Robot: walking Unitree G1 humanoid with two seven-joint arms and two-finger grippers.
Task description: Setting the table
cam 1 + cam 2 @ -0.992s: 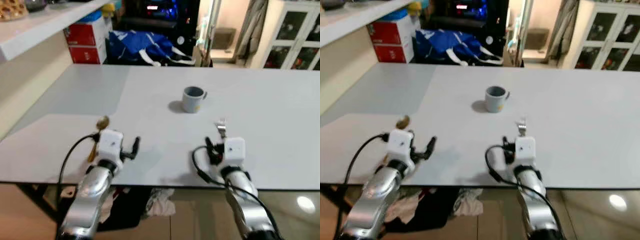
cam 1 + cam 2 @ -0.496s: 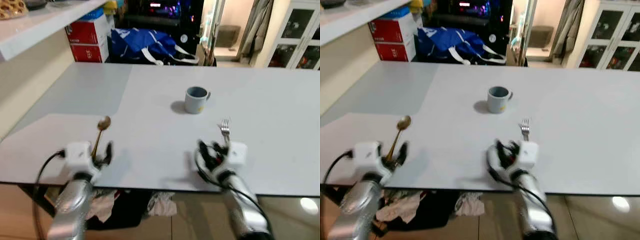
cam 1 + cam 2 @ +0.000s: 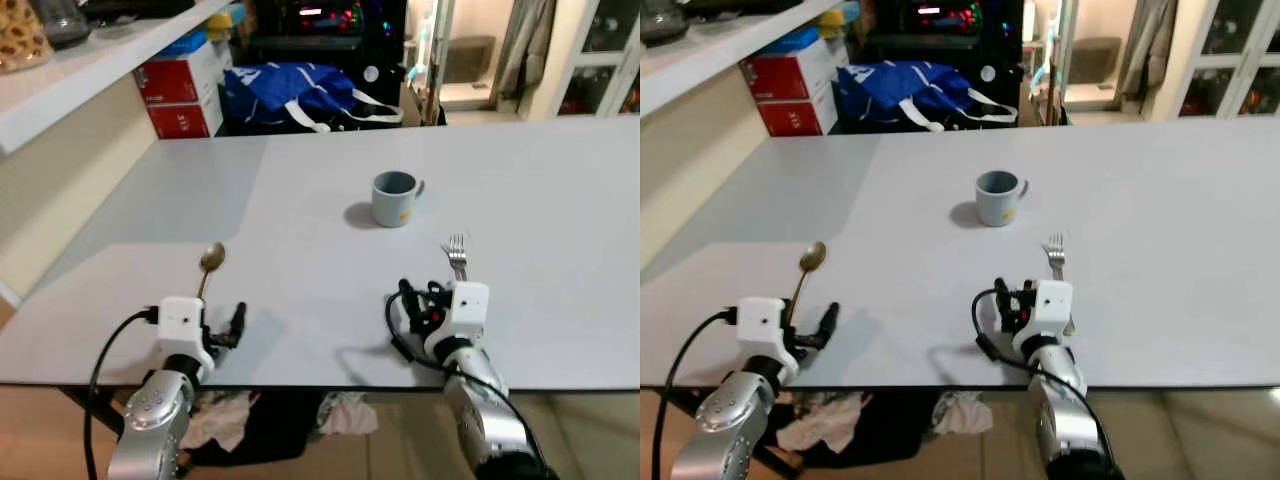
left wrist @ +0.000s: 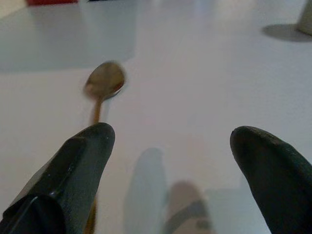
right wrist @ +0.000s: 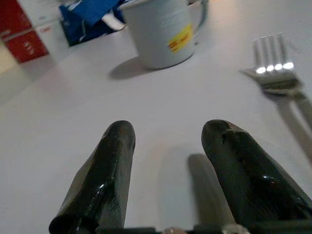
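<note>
Head views: we are seeing grey mug (image 3: 394, 198) standing mid white table (image 3: 560, 200); spoon (image 3: 208, 262) lying just beyond left gripper (image 3: 236, 322), fork (image 3: 456, 255) beside right gripper (image 3: 412, 302).
Left wrist: fingers (image 4: 73, 170) spreading wide, gripping nothing, spoon alongside one finger.
Right wrist: fingers (image 5: 109, 165) parted, empty; mug ahead, fork off to one side.

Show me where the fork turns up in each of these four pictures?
Left eye view: fork right of centre, beyond the right arm.
Right eye view: near the centre, below the mug.
Left wrist view: not there.
Right wrist view: upper right.
Shared landmark: the mug.
</note>
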